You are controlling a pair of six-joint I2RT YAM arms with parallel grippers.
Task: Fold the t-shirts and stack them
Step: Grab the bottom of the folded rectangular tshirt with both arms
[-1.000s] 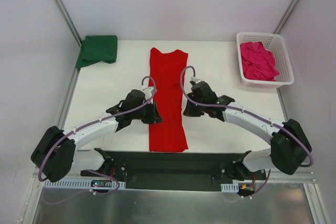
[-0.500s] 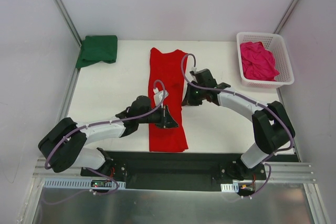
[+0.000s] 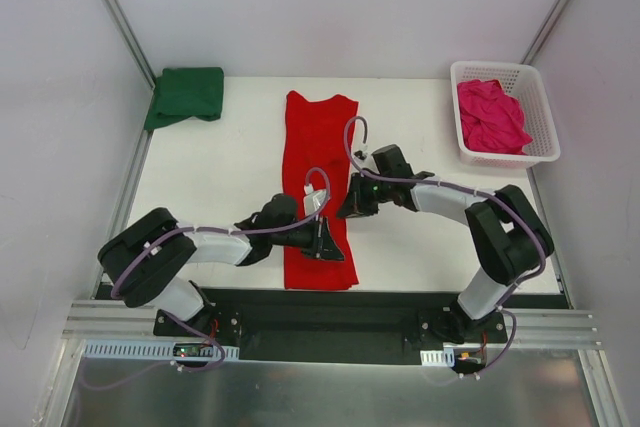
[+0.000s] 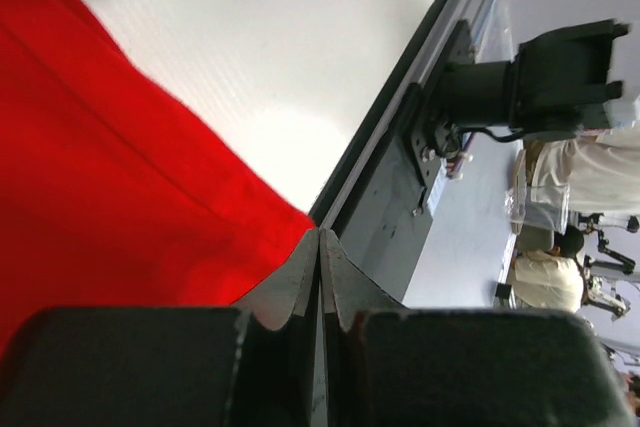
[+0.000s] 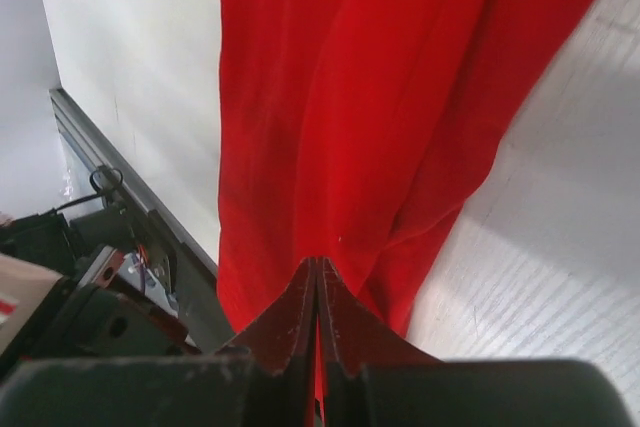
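The red t-shirt (image 3: 315, 147) lies in a long narrow strip down the middle of the table, collar end at the back. My left gripper (image 3: 335, 247) is shut and low over its near right part; in the left wrist view its tips (image 4: 320, 237) meet at the red cloth's (image 4: 100, 197) near corner, nothing between them. My right gripper (image 3: 346, 211) is shut at the strip's right edge, and its tips (image 5: 318, 265) rest over the red cloth (image 5: 350, 97). The dark green t-shirt (image 3: 187, 94) lies folded at the back left. The magenta-pink t-shirt (image 3: 490, 115) is bunched in the basket.
The white lattice basket (image 3: 541, 97) stands at the back right corner. A black mounting rail (image 3: 330, 312) runs along the table's near edge just beyond the red shirt's hem. White tabletop (image 3: 220, 167) shows on both sides of the strip.
My left gripper has swept from the strip's left edge across it to its near right part. My right gripper has edged slightly left, its elbow folding in.
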